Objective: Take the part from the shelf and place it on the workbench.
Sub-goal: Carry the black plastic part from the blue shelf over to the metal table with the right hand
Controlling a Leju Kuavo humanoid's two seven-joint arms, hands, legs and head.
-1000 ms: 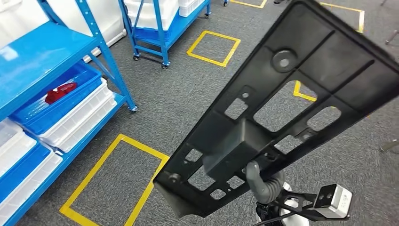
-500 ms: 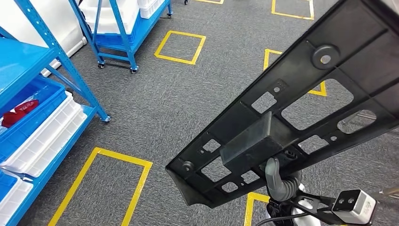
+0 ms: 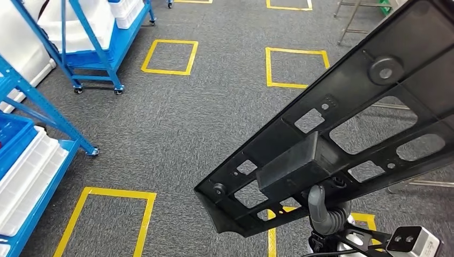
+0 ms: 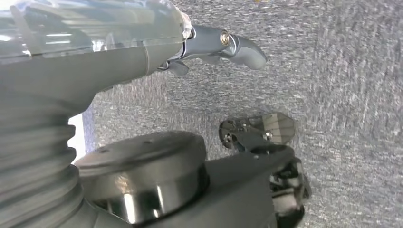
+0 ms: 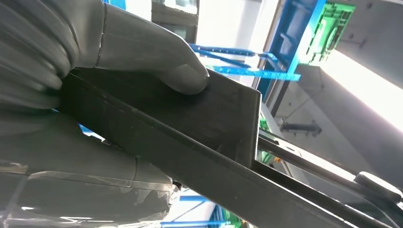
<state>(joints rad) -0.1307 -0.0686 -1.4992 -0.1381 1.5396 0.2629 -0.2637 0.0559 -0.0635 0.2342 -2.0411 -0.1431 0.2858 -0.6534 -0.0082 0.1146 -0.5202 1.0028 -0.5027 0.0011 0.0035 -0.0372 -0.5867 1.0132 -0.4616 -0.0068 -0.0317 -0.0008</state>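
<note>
Part: from the head view it is one long black moulded panel with ribs and cut-out windows, carried slanted above the grey carpet, low end near the robot's body, high end running off to the upper right. The right hand holds it from below near the low end, by a raised box-shaped block on the panel; a grey finger curls up to the panel's underside. The workbench is not to be seen, so I judge the step in hand is the carry toward it. To do it well, the grip ought to stay firm, the long free end be kept from swinging, and the far tip watched against the metal frame legs at upper right. Counted here: one part, six yellow taped squares on the floor in whole or in part, one blue wheeled rack with white bins, and one blue shelf at the left edge holding bins. From the left wrist view, the left hand hangs over the carpet holding nothing, the fingers that show stretched out and not curled in. From the right wrist view, the right hand's thick thumb presses flat on the block's face while the palm clasps the panel's edge from the other side.
</note>
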